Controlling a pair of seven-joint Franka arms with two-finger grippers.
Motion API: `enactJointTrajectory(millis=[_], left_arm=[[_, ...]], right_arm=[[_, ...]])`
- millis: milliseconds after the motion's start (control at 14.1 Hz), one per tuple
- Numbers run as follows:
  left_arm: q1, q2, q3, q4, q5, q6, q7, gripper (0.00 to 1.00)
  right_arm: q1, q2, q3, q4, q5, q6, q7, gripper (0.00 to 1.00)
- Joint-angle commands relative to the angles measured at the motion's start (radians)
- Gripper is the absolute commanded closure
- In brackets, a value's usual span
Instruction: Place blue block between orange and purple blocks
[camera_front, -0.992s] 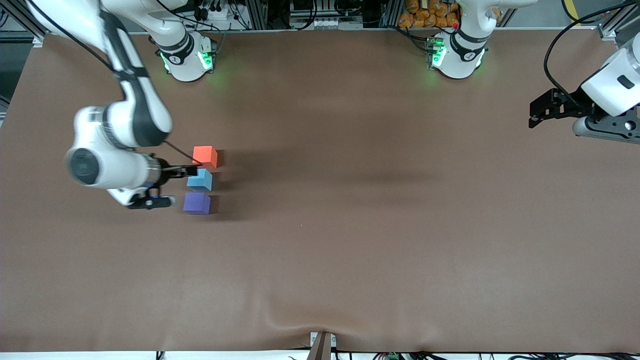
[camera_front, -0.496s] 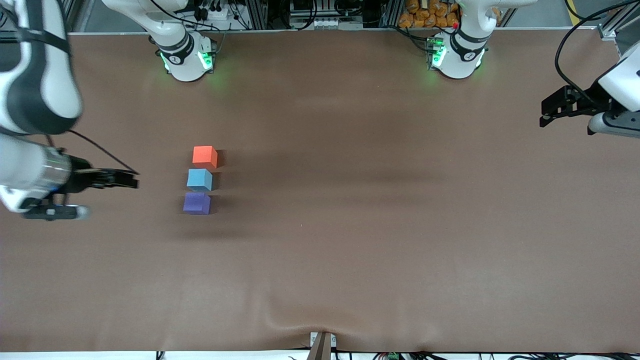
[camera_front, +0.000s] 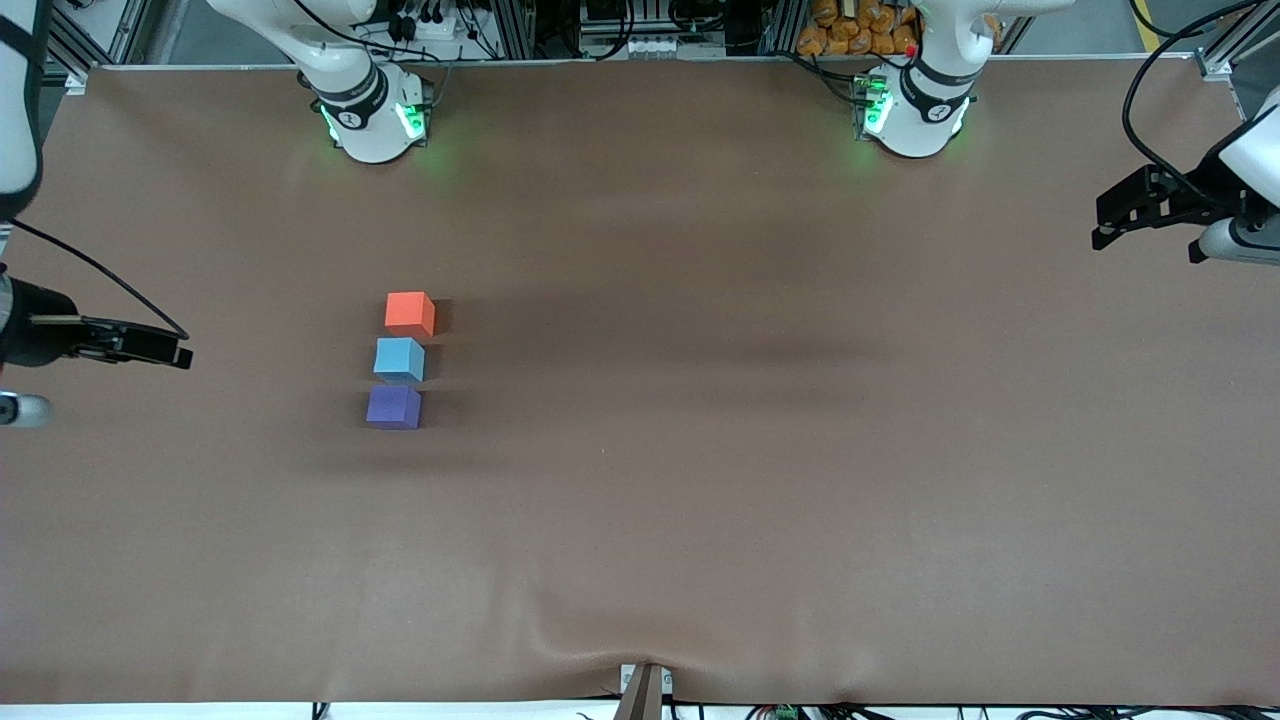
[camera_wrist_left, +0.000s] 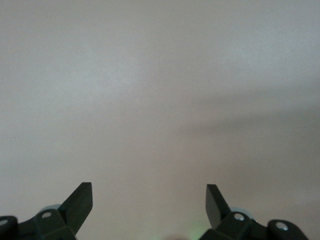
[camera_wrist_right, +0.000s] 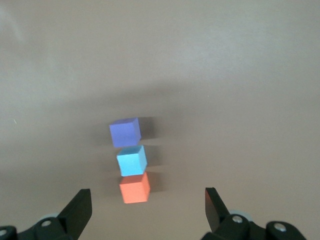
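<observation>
The blue block (camera_front: 399, 360) sits on the table in a row between the orange block (camera_front: 409, 313) and the purple block (camera_front: 393, 408). The orange block is farthest from the front camera and the purple one nearest. The three stand close together with small gaps. My right gripper (camera_front: 170, 352) is open and empty, over the table at the right arm's end, well apart from the blocks. Its wrist view shows the purple (camera_wrist_right: 125, 132), blue (camera_wrist_right: 132, 161) and orange (camera_wrist_right: 135, 188) blocks ahead of the open right gripper (camera_wrist_right: 148, 210). My left gripper (camera_front: 1105, 228) is open and empty over the left arm's end of the table; in its wrist view the left gripper (camera_wrist_left: 149, 205) is over bare table.
The brown table cover (camera_front: 700, 450) has a wrinkle at the front edge (camera_front: 640, 655). The two arm bases (camera_front: 370, 115) (camera_front: 910, 110) stand along the edge farthest from the front camera.
My right gripper has drawn away from the blue block toward the right arm's end of the table, leaving it between the other two. My left gripper has drifted slightly toward its own end.
</observation>
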Motion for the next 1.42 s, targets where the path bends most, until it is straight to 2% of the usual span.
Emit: enactJointTrajectory(millis=[0, 142, 425, 850, 1346], left_arm=[[-0.009, 0.000, -0.004, 0.010, 0.005, -0.020, -0.001, 0.00], [-0.009, -0.003, -0.006, 0.010, 0.004, -0.020, -0.002, 0.00], [-0.003, -0.001, -0.006, 0.010, 0.004, -0.020, -0.001, 0.00], [-0.003, -0.001, -0.006, 0.009, 0.004, -0.020, -0.006, 0.00], [-0.002, 0.000, -0.003, 0.006, 0.004, -0.020, -0.001, 0.00]], right_arm=[[0.007, -0.096, 0.016, -0.008, -0.028, -0.056, 0.049, 0.00], [0.042, -0.162, 0.016, -0.043, -0.091, -0.070, 0.039, 0.00], [0.038, -0.303, 0.012, -0.184, -0.100, -0.056, 0.024, 0.00], [0.042, -0.304, 0.012, -0.178, -0.125, -0.048, -0.096, 0.00], [0.041, -0.302, 0.012, -0.172, -0.122, -0.054, -0.100, 0.00]])
